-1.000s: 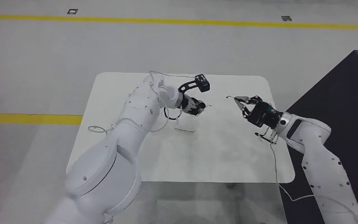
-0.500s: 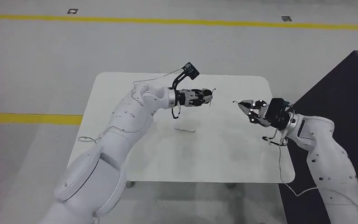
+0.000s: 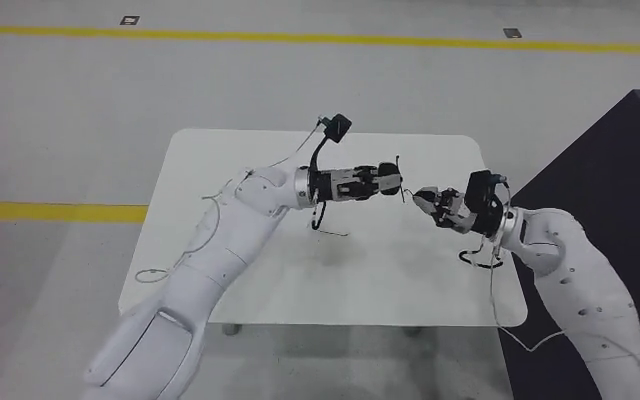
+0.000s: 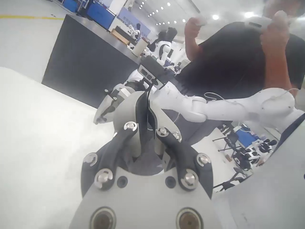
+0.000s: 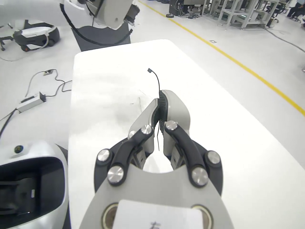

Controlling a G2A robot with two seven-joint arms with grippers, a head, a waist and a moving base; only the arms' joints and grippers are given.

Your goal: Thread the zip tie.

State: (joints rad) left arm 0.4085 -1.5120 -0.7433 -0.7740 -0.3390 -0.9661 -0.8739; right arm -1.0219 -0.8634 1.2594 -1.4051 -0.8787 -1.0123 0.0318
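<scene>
My left gripper (image 3: 396, 181) hangs over the middle of the white table (image 3: 250, 290), shut on a thin black zip tie (image 3: 397, 164) that sticks out past its fingertips. The same strap (image 4: 149, 113) runs between the closed fingers of the left gripper (image 4: 146, 101). Just to its right, my right gripper (image 3: 420, 195) faces it with a small gap between them. The right gripper (image 5: 160, 96) is shut on another black zip tie (image 5: 157, 82). That tie's square head (image 5: 150, 70) curves free beyond the fingertips, and its tail hangs behind the pads.
A third zip tie (image 3: 330, 233) lies flat on the table below the left forearm. A black partition (image 3: 600, 160) stands past the table's right side. The right gripper (image 4: 102, 116) shows close ahead in the left wrist view.
The left gripper has swung right and the right gripper has come left. The gap between them has shrunk from wide to very small. Both stayed shut on their zip ties.
</scene>
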